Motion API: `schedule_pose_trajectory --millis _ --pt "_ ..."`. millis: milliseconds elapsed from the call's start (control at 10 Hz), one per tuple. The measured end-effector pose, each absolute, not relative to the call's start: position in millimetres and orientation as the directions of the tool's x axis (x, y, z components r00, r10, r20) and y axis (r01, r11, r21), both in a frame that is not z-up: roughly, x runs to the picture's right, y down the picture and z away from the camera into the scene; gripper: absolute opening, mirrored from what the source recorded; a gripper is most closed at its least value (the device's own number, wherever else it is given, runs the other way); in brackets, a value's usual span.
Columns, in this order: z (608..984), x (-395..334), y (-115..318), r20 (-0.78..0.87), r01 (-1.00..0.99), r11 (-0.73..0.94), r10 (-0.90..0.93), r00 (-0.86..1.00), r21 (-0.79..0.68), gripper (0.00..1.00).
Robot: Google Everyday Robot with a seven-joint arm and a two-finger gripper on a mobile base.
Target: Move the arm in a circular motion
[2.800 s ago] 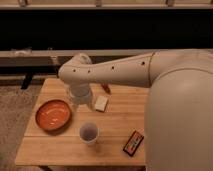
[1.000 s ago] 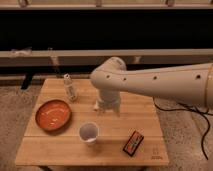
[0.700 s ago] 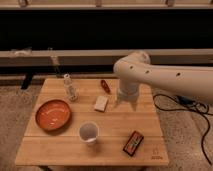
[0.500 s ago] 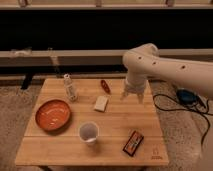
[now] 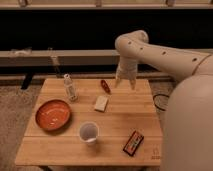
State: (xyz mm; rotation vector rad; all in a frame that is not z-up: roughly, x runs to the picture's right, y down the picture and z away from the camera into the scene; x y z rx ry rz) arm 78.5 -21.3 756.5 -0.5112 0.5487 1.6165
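Camera view shows the arm (image 5: 165, 54) reaching over the back of the surface (image 5: 122, 120), its gripper (image 5: 126, 84) pointing down with fingers (image 5: 119, 81) spread apart, holding nothing.

The arm (image 5: 165, 52) has a smooth cream-white shell with a soft sheen, plastic by its look. Its jaws, in the same finish, hang apart above the far right edge of the desk (image 5: 130, 115), which is pale matt wood with visible grain. The orange bowl (image 5: 52, 114) looks glossy and the white cup (image 5: 88, 133) matt. The carpet (image 5: 15, 115) is rough.
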Motion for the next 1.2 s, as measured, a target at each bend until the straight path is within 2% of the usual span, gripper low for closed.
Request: schedule_pose_trajectory --millis 400,700,1200 --pt "782 -20 -36 -0.637 -0.999 0.03 0.77 0.04 -0.026 0.65" --pt "789 -103 -30 -0.636 -0.982 0.146 0.748 0.189 -0.121 0.65" --pt "742 -206 32 -0.604 -0.922 0.297 0.697 0.387 -0.248 0.65"
